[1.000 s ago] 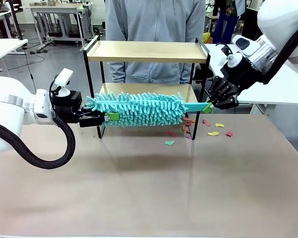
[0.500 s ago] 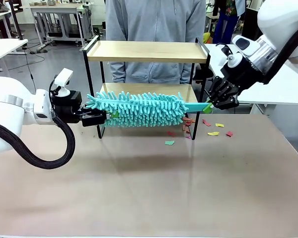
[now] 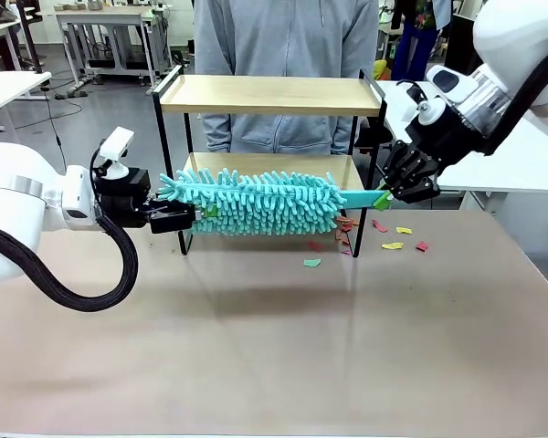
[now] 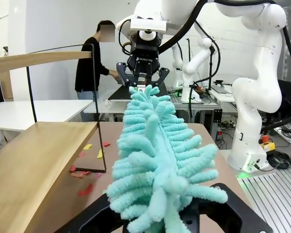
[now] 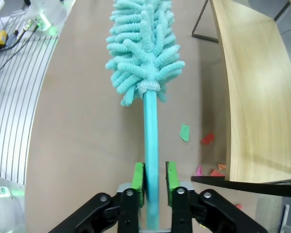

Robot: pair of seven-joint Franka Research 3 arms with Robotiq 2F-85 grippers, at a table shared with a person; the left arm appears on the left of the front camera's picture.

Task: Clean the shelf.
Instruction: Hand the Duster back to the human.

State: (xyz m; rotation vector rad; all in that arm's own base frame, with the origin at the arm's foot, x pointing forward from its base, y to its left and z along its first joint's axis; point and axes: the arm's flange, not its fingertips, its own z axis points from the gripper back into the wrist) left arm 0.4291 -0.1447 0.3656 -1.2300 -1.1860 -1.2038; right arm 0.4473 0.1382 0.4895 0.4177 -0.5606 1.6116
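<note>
The shelf (image 3: 269, 94) stands at the table's far side, two wooden boards in a black frame. In front of its lower board (image 4: 34, 160) a fluffy teal duster (image 3: 265, 203) hangs level between both arms. My right gripper (image 3: 384, 194) is open around the flat teal handle (image 5: 151, 141), its green pads (image 5: 138, 179) on both sides. At the other end, my left gripper (image 3: 194, 217) is closed into the fluffy tip (image 4: 155, 150), and the strands hide its fingertips. The lower board (image 5: 257, 97) lies beside the duster.
Small coloured paper scraps (image 3: 393, 245) lie on the table by the shelf's right legs, one green scrap (image 3: 311, 263) further forward. A person in a grey top (image 3: 283, 36) stands right behind the shelf. A white table (image 3: 521, 155) is at the right.
The left gripper's green pad, plain a second ago, has sunk into the fluff as the fingers closed on the tip. The right gripper and the duster have stayed put.
</note>
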